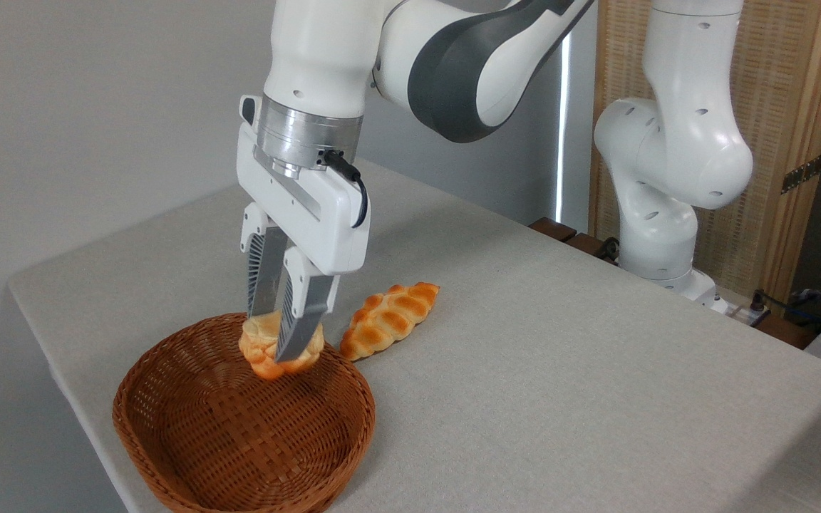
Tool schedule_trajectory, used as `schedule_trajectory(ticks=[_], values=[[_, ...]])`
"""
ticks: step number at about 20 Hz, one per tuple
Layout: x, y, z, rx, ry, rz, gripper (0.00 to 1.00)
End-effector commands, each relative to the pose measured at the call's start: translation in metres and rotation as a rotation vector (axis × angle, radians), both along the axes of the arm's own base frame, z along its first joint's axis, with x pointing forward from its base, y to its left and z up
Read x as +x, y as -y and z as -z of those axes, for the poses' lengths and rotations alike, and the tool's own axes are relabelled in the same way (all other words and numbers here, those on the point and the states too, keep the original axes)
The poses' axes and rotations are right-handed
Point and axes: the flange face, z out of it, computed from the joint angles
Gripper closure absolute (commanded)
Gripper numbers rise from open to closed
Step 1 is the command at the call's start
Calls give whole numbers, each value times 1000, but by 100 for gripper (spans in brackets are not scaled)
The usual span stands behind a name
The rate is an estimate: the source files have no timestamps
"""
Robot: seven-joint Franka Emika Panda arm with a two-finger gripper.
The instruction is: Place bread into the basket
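Step in hand: letting go over the basket; bun not yet set down
Gripper [279, 340]: fingers opening, with the bun still between them, tilted off straight down
Bun [262, 349]: in the air above the far inner side of the basket, seemingly clear of the weave
Basket [168, 456]: on the near left part of the table [560, 370], nothing lying in it
Braided loaf [389, 319]: on the table just beyond the basket rim, apart from the gripper
Next move, as judged: fingers spread further to let the bun drop into the basket, then straight lift clear of the rim
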Motion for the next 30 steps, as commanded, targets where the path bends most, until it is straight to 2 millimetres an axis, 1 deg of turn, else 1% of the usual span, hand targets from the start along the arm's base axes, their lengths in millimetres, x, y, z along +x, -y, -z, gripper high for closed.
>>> schedule_trajectory(ticks=[1,6,9,15,17,20,22,24,27,29,30], values=[[4,-3,0,-13,14,-3,0],[3,-3,0,-12,5,0,0],[0,-3,-4,-18,-3,-6,0],[-15,-3,-1,-20,-121,15,0],[-18,-8,-3,-25,-143,3,0],[-18,-9,-16,-41,-174,-59,0],[-18,-11,-32,-26,-199,-98,0],[-20,-15,-43,-32,-227,-135,0],[-22,-16,-52,-42,-252,-183,0],[-22,-12,-50,1,-282,-181,0],[-23,-14,-49,24,-289,-180,0]])
